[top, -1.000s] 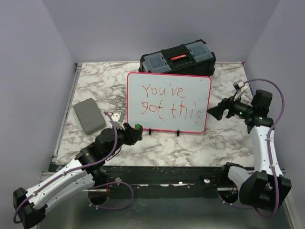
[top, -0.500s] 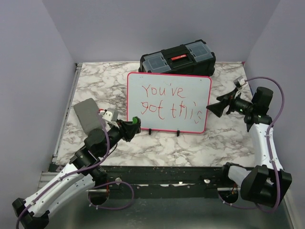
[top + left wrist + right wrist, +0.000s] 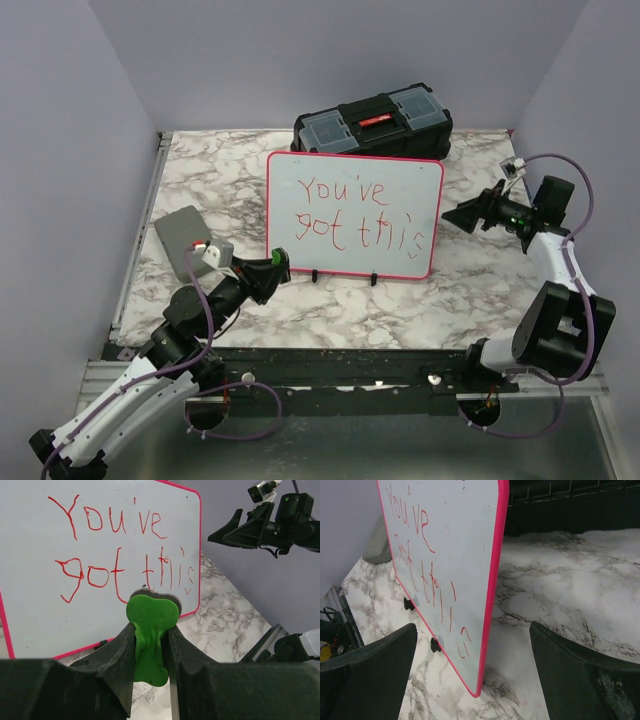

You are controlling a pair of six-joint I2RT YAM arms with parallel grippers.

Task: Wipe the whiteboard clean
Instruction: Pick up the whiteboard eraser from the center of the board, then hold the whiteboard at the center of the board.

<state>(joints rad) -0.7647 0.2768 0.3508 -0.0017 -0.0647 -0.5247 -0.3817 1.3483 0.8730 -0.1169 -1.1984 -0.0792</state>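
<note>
The whiteboard stands upright on small black feet mid-table, pink-red rimmed, with "You've got this" in red handwriting. My left gripper is held well up by the board's lower left corner, shut on a green eraser whose dark pad points at the board, a short gap away. My right gripper hovers open at the board's right edge. In the right wrist view, the rim of the whiteboard runs between the wide-apart fingers of the right gripper, touching neither.
A black toolbox stands right behind the board and shows in the right wrist view as the toolbox. A flat grey pad lies at the left of the marble table, close behind my left wrist.
My right gripper has shifted a little by the board's right edge. The left arm rose, its gripper still holding the eraser by the board's lower left.
</note>
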